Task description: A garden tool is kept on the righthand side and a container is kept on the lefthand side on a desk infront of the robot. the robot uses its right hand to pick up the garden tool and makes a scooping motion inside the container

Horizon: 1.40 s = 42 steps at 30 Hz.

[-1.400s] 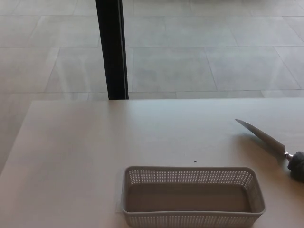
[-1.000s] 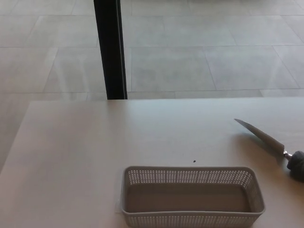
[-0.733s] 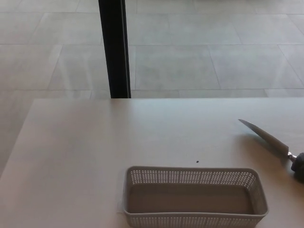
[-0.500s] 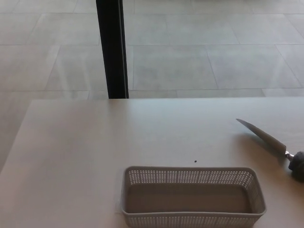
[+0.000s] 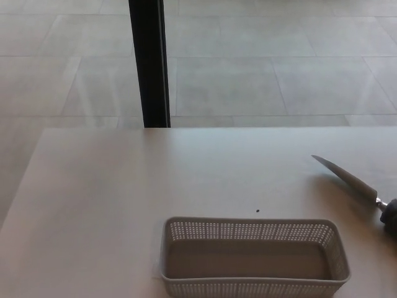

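A garden tool (image 5: pixel 349 179) with a narrow pointed metal blade lies flat on the desk at the right, its tip pointing up-left. Its dark handle (image 5: pixel 390 215) runs off the right edge of the picture. A grey perforated plastic container (image 5: pixel 253 230), rectangular and empty, stands near the desk's front edge, left of the tool. Neither of my hands shows in the head view.
The pale desk (image 5: pixel 124 186) fills the lower half of the view, its far edge running across the middle. A black vertical post (image 5: pixel 149 62) rises behind that edge at the left. Tiled floor lies beyond. A tiny dark speck (image 5: pixel 257 210) sits just above the container.
Only the camera has wobbled a little from side to side. The tool and the container have stayed where they were.
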{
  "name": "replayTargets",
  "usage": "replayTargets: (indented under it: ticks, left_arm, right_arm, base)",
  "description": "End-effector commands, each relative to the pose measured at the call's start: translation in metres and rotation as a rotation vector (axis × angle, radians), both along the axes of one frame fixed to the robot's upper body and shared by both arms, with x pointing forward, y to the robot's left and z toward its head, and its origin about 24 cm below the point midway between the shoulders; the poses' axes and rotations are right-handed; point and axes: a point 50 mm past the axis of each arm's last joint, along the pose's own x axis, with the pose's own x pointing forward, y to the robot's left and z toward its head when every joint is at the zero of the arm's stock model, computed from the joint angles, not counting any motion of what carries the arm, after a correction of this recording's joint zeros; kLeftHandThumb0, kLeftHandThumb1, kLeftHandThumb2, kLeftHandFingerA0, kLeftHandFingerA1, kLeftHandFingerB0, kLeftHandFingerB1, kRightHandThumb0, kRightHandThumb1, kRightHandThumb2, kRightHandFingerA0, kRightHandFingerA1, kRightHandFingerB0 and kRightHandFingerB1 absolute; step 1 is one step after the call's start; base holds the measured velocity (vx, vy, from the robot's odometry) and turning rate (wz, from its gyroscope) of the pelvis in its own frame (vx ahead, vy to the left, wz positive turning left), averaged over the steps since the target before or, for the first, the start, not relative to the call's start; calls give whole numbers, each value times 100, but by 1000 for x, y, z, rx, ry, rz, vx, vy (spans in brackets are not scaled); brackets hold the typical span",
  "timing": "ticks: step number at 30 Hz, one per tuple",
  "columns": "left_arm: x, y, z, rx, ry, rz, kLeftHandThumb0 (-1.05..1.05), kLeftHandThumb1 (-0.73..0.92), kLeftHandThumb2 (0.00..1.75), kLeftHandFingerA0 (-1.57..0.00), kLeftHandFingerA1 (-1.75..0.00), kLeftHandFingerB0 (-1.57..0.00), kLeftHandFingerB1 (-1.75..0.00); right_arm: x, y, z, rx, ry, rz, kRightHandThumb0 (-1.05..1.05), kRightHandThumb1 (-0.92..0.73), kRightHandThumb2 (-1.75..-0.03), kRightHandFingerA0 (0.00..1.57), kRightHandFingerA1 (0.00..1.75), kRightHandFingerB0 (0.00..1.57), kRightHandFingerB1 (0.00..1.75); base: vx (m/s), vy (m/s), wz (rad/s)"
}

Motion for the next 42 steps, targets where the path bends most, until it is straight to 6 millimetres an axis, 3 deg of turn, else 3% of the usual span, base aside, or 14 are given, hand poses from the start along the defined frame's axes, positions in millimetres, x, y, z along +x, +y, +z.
replayTargets:
  ticks: [1,5,6,12,14,20,21,22,23,26,32,35,36,42]
  left_arm:
    - [-1,6,4,18,5,-13,-27,-4,132,-73,-99,-65,-93]
    - [-2,6,4,21,13,-22,-30,-1,138,-71,-100,-60,-92]
    - [-3,6,4,30,28,-37,-35,0,133,-72,-97,-63,-91]
    - [-2,6,4,5,-10,24,-21,-4,138,-70,-101,-62,-93]
    - [-3,5,4,2,-5,-7,-27,-4,137,-68,-102,-61,-94]
    - [-5,4,3,18,13,-27,-35,-2,134,-70,-99,-60,-91]
    - [-4,5,3,2,3,11,-24,-1,138,-63,-100,-54,-91]
    - [-3,5,3,0,-1,17,-19,6,129,-65,-96,-55,-86]
    - [-4,5,3,18,10,-14,-36,-4,127,-73,-98,-65,-92]
    - [-3,5,4,13,13,-19,-36,0,130,-67,-98,-59,-90]
    - [-2,4,3,11,14,-32,-31,-4,135,-71,-100,-63,-93]
    - [-4,4,3,17,18,-30,-36,-1,128,-71,-97,-62,-90]
    - [-4,4,3,18,19,-30,-24,-4,135,-70,-100,-60,-92]
    - [-2,3,2,15,16,-47,-35,-1,132,-71,-97,-61,-90]
  right_arm:
    - [0,-2,-13,-134,95,4,-85,-70,-113,4,33,7,22]
    - [3,-1,-27,-189,154,21,-85,-72,-112,6,40,6,23]
    - [4,-3,-35,-199,195,18,-95,-76,-114,4,31,10,15]
    - [8,-5,-55,-206,277,-5,-94,-73,-113,3,24,10,16]
    - [8,-4,-59,-218,298,-4,-91,-73,-111,2,22,8,17]
    - [14,0,-65,-249,314,8,-99,-75,-112,4,22,11,17]
    - [15,0,-66,-243,312,10,-99,-75,-112,3,23,10,17]
    - [16,0,-66,-243,311,10,-94,-73,-109,4,23,10,21]
    - [18,1,-66,-242,314,6,-98,-74,-110,4,23,9,18]
    - [22,2,-67,-258,322,2,-91,-70,-108,4,24,12,22]
    - [32,1,-69,-263,310,-10,-92,-70,-106,4,29,12,23]
    - [36,1,-70,-273,318,-12,-88,-68,-105,4,32,8,24]
    - [39,2,-71,-270,323,-15,-86,-68,-104,4,32,10,25]
    - [48,4,-77,-283,338,-31,-83,-65,-104,4,32,8,26]
  base:
    - [0,0,0]
    - [0,0,0]
    - [0,0,0]
    - [0,0,0]
    - [0,0,0]
    - [0,0,0]
    - [0,0,0]
    - [0,0,0]
    - [0,0,0]
    - [0,0,0]
    - [0,0,0]
    - [0,0,0]
    - [0,0,0]
    - [0,0,0]
